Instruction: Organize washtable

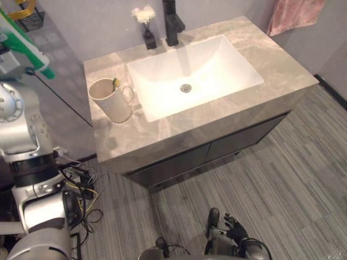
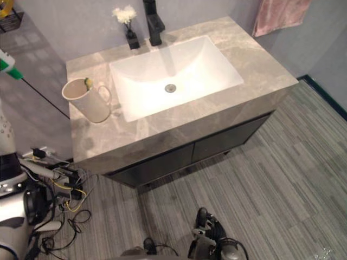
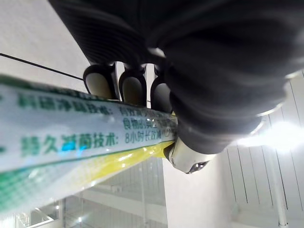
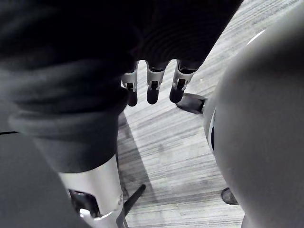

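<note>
My left hand [image 3: 199,71] is shut on a green-and-white toothpaste tube [image 3: 71,137], with its fingers [image 3: 133,88] curled over it. The tube [image 1: 27,46] is held up in the air to the left of the washtable [image 1: 162,132]. A beige cup [image 1: 111,100] stands on the counter left of the white sink [image 1: 217,70], with a small yellow-green thing [image 1: 116,83] at its rim. My right hand [image 1: 234,232] hangs low over the floor in front of the cabinet, with its fingers [image 4: 153,90] relaxed and holding nothing.
A black faucet [image 1: 172,21] and a small dark vase with white flowers [image 1: 146,24] stand at the back of the counter. A pink towel [image 1: 295,13] hangs on the wall at the right. A wire basket [image 1: 24,13] sits at the far left.
</note>
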